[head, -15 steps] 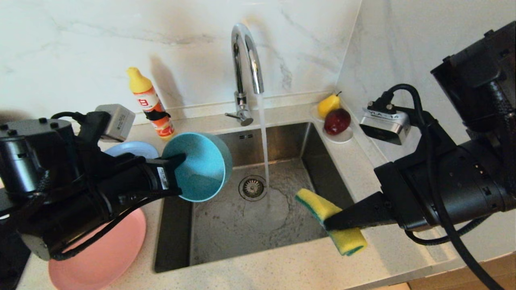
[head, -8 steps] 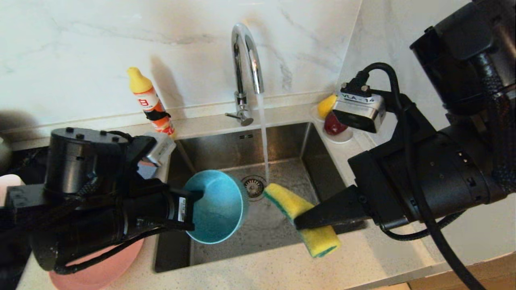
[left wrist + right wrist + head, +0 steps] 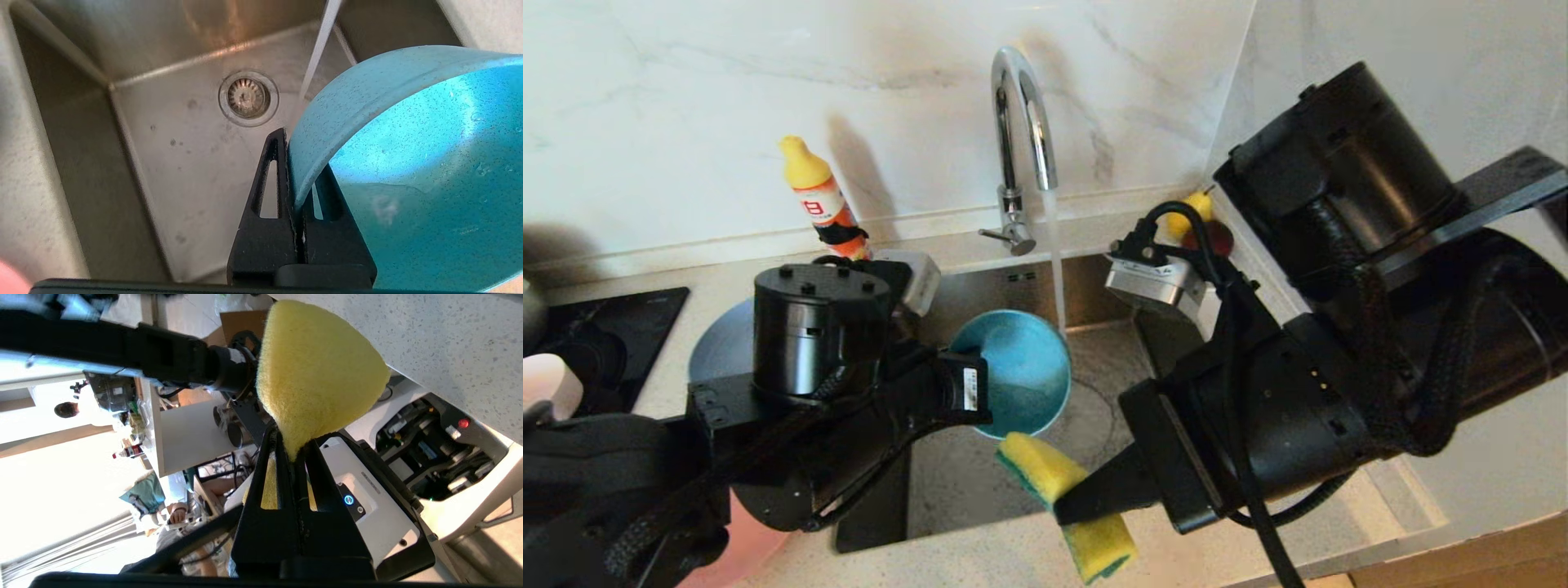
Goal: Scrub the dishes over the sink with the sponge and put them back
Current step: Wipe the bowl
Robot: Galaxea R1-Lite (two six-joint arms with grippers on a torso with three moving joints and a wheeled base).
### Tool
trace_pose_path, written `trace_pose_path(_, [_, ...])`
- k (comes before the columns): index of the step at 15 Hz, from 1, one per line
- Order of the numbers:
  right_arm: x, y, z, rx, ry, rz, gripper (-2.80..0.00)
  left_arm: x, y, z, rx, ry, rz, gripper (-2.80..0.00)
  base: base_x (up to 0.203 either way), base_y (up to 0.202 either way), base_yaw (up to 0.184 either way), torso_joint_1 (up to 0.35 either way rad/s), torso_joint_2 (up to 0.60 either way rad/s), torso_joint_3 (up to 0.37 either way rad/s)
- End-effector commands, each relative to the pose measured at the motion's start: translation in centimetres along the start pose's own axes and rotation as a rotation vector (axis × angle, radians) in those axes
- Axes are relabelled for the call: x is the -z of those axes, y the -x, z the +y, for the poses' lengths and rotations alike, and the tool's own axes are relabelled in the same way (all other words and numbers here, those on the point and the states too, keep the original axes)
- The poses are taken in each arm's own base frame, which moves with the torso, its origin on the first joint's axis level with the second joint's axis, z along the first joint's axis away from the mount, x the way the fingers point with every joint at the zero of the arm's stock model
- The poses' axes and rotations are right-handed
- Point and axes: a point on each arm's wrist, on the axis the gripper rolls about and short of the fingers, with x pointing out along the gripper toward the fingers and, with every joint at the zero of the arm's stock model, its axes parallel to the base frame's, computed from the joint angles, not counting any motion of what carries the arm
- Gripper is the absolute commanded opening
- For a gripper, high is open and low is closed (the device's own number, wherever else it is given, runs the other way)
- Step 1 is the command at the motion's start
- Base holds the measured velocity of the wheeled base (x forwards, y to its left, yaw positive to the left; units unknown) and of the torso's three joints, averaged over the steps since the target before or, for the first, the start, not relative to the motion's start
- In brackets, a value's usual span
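Left gripper (image 3: 295,192) clamped on teal bowl (image 3: 1017,371) rim, right gripper (image 3: 1066,510) pinching sponge (image 3: 1045,474) just beside.

In the head view the left arm covers most of the grey-blue plate (image 3: 712,353) and nearly all of the pink plate (image 3: 756,531), which the bottom edge also cuts. The right arm hides the saucer and most of the pear (image 3: 1183,219) and apple (image 3: 1217,237) at far right. The sink (image 3: 980,482) drain is hidden behind the teal bowl (image 3: 1021,371).
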Motion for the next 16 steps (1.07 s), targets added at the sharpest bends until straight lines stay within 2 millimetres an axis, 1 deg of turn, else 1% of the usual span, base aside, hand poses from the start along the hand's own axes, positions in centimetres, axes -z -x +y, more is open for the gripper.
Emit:
trace_pose_path(1, [-0.7,-2.2,-1.0,0.024,-0.031,0.037,-2.8,0.7,-0.4,-0.7,0.008,-0.013,0.019,-2.8,0.0,0.0,0.0,0.0,0.0,0.0])
trace_pose_path(4, [-1.9,-2.9,-2.2,0.048,-0.065,0.027,-2.8,0.8,-0.1,-1.3,-0.015,-0.023,0.011,-2.8,0.0,0.0,0.0,0.0,0.0,0.0])
trace_pose_path(7, [-2.7,-2.6,-3.3,0.066,-0.092,0.003,-2.8,0.6,0.3,-1.5,-0.01,-0.021,0.002,-2.8,0.0,0.0,0.0,0.0,0.0,0.0])
trace_pose_path(11, [-3.5,-2.5,-4.5,0.09,-0.118,-0.021,-2.8,1.0,0.8,-1.2,-0.007,-0.029,0.01,-2.8,0.0,0.0,0.0,0.0,0.0,0.0])
trace_pose_path(13, [-3.9,-2.3,-4.5,0.088,-0.118,-0.035,-2.8,1.7,1.1,-1.4,0.002,-0.049,0.03,-2.8,0.0,0.0,0.0,0.0,0.0,0.0])
trace_pose_path(16, [-4.4,-1.9,-4.0,0.074,-0.113,-0.06,-2.8,1.6,1.1,-1.6,0.012,-0.044,0.004,-2.8,0.0,0.0,0.0,0.0,0.0,0.0])
